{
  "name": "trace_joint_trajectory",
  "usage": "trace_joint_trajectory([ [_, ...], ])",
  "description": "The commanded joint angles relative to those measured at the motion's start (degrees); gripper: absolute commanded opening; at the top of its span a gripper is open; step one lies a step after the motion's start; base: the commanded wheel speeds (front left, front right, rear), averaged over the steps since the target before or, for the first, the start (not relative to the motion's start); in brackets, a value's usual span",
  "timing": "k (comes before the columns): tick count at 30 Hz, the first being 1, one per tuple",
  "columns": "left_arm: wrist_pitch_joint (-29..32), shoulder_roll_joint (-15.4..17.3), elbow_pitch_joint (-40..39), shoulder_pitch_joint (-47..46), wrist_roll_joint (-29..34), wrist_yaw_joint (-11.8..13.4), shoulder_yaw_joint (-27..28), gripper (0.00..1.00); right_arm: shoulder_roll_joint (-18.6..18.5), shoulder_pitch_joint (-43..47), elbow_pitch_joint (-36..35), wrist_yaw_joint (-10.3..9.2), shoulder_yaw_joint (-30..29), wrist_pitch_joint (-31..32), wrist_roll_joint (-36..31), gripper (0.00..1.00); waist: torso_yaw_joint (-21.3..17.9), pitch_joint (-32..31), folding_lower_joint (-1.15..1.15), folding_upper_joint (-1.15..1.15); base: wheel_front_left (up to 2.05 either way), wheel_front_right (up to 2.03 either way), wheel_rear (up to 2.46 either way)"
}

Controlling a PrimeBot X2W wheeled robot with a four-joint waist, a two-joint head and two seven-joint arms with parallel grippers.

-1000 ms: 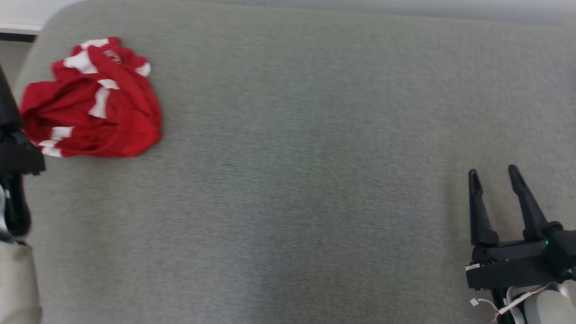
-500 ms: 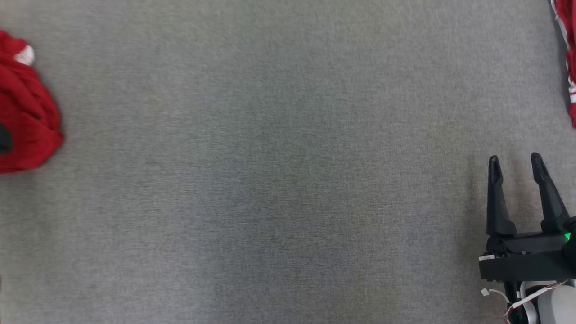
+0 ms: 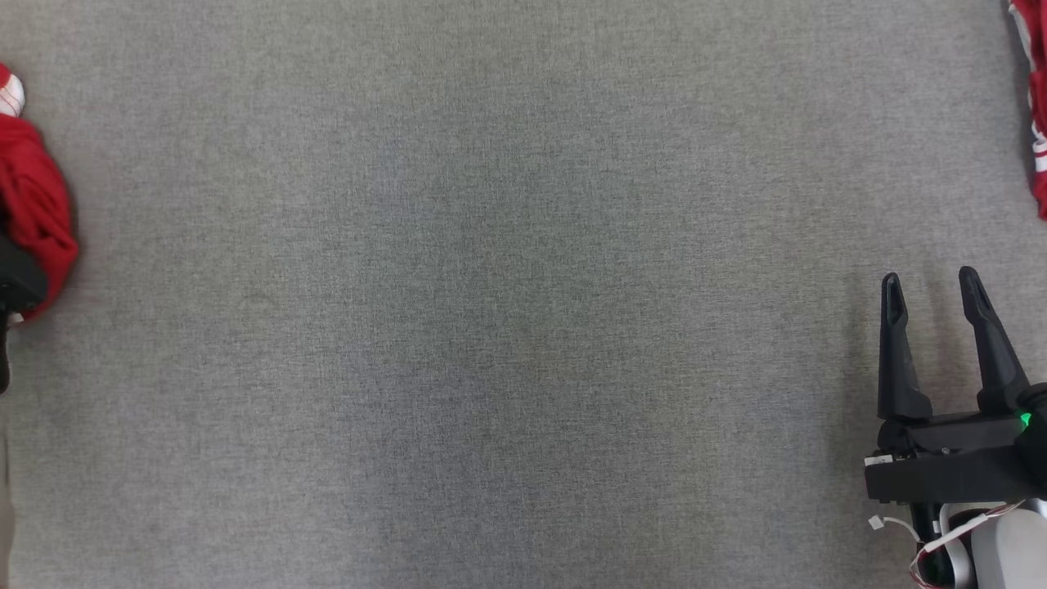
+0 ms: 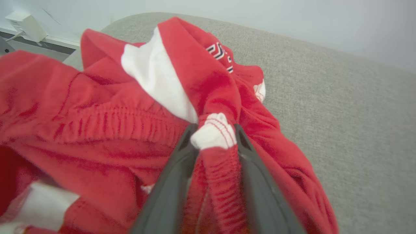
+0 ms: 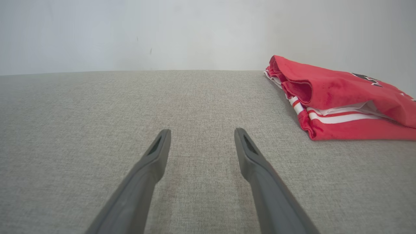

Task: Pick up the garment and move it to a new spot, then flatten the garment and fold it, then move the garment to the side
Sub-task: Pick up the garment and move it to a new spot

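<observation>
On the grey cloth-covered bench [image 3: 491, 327], far to its left, the left claw [image 4: 214, 130] pinches a fold of the crumpled red garment with white trim [image 4: 97, 130], probably for carrying it to the free middle, while the right claw [image 3: 928, 278] hangs open and empty near a folded red-and-white garment [image 5: 341, 94]

On the padded surface [image 3: 523, 327], as seen from the head, the bunched garment [image 3: 33, 196] is found at nine o'clock and the folded garment [image 3: 1032, 114] at two o'clock. The right gripper [image 3: 929, 280] is placed at four o'clock, well apart from both. A fold of the bunched garment is pinched between the fingers of the left gripper [image 4: 214, 130]. A wall [image 5: 130, 32] is seen behind the surface in the wrist views.
</observation>
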Motion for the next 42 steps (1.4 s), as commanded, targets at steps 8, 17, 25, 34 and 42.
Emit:
trace_joint_trajectory([
  [8, -6.2, 2.1, -1.1, -1.7, 0.2, 0.1, -3.5, 0.0, 1.6, 0.1, 1.3, -0.17, 0.3, 0.0, 0.1, 1.0, -0.5, -3.9, 0.0, -0.01, 0.0, 0.0, 0.0],
  [17, -7.5, 3.0, -10.2, -5.5, 0.6, 0.1, -10.0, 0.0, 3.6, 0.8, 3.5, -0.17, 0.9, 0.0, 1.6, 1.0, -2.2, -9.7, 0.0, -0.01, 0.0, 0.0, 0.0],
  [25, -1.7, 1.0, -26.6, -7.4, -0.2, 0.1, -17.0, 0.0, 5.8, 1.8, 4.8, -0.17, 0.6, 0.0, 3.1, 1.0, -8.7, -13.6, 0.0, -0.01, 0.0, 0.0, 0.0],
  [34, 3.4, -6.9, -35.9, -6.2, -0.4, 0.1, -25.0, 0.0, 7.0, 2.8, 5.5, -0.17, 1.2, 0.0, 4.2, 1.0, -16.5, -15.1, 0.0, -0.01, 0.0, 0.0, 0.0],
  [42, 1.6, -11.8, -35.7, 0.8, -1.6, 0.9, -28.5, 0.0, 7.1, 3.2, 5.5, -0.17, 2.1, 0.0, 5.4, 1.0, -20.0, -15.2, 0.0, -0.01, 0.0, 0.0, 0.0],
])
